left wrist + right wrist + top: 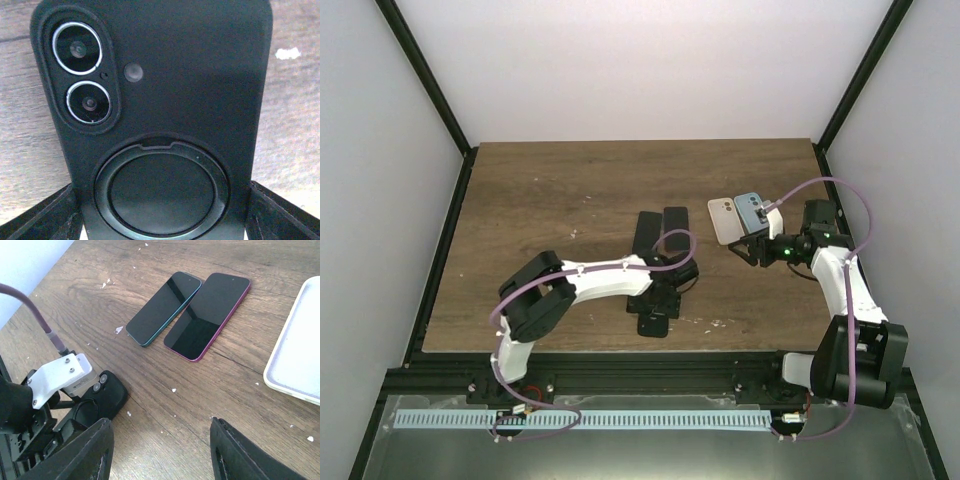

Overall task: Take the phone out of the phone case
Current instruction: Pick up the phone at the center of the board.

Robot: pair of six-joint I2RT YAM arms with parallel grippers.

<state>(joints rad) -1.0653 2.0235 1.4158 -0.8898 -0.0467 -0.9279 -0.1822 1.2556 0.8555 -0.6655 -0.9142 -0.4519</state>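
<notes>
The black phone case (190,75) lies back up on the wood, and in the top view it sits near the table's front edge (653,322). The phone inside shows only its two camera lenses (77,48), above a round ring holder (162,192). My left gripper (162,200) straddles the case's lower half, with a finger against each long edge. My right gripper (160,440) hangs open over bare wood to the right, nothing between its fingers (80,450), and the black case (97,395) lies to its left.
Two bare phones lie screen up side by side at mid-table, one teal (162,307) and one magenta (207,315). A cream empty case (295,355) lies at the right, with a blue one (752,208) beside it. White crumbs dot the wood.
</notes>
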